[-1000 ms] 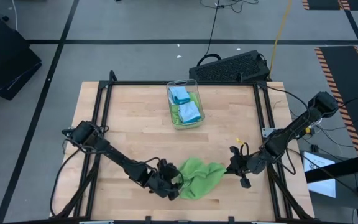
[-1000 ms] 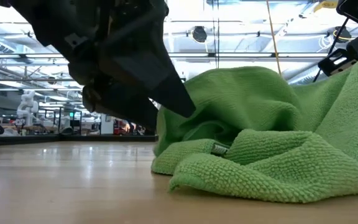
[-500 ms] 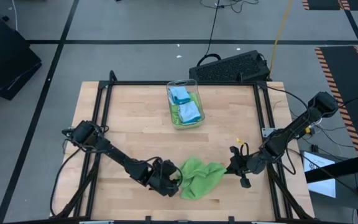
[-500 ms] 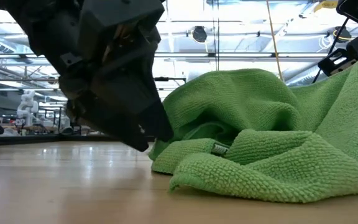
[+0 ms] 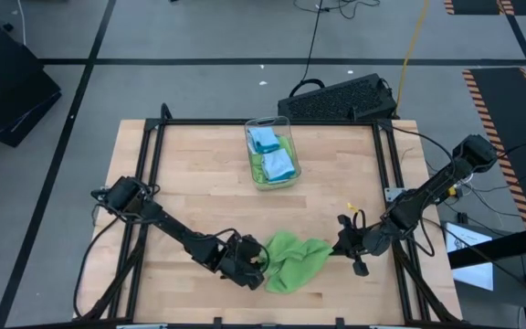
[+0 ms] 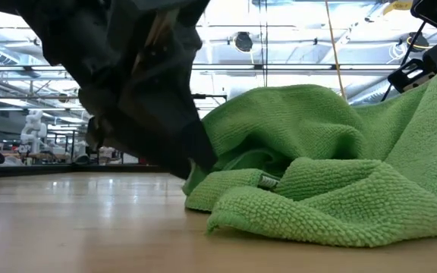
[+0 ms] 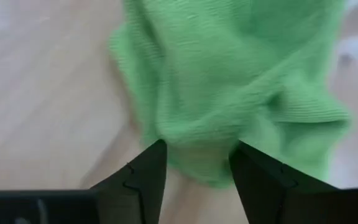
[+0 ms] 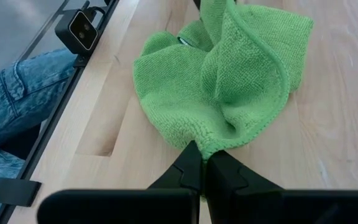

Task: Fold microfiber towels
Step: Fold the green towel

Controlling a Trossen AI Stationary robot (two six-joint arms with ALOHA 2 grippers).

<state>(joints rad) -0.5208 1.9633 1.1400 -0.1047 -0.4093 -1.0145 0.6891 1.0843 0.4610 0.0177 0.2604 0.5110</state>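
Note:
A lime green microfiber towel [image 5: 298,259] lies crumpled near the table's front edge, its underside on the wood [image 6: 317,212]. My left gripper [image 5: 258,265] comes slanting down at the towel's left side, with a bunch of cloth [image 7: 229,74] filling the gap between its fingers. My right gripper [image 5: 340,243] is shut on the towel's right side [image 8: 222,81], which rises toward it. A small white tag [image 6: 268,181] shows in the folds. My left gripper has a bunched fold at the towel's left edge [image 7: 197,146] between its two fingers [image 7: 148,171], several layers. The fingers slant down from the table's left. This part of the towel rests on the table. My right gripper pinches a bunched bit of the towel's right edge [image 8: 207,146] between its shut fingers, coming slanting down from the table's right. The cloth rises slack from the table up to the fingers.
A clear plastic bin [image 5: 248,146] at the far middle holds folded blue towels [image 5: 265,139] and a green one. A black box-like case lies beyond the far edge. A small camera [image 8: 79,30] sits at the near edge, with a person's jeans leg [image 8: 17,99] beside the table.
My left gripper has rolled and tipped down onto the towel's left edge, staying in the same place. The towel's left edge has bunched in a little; the rest of it and my right gripper have kept still.

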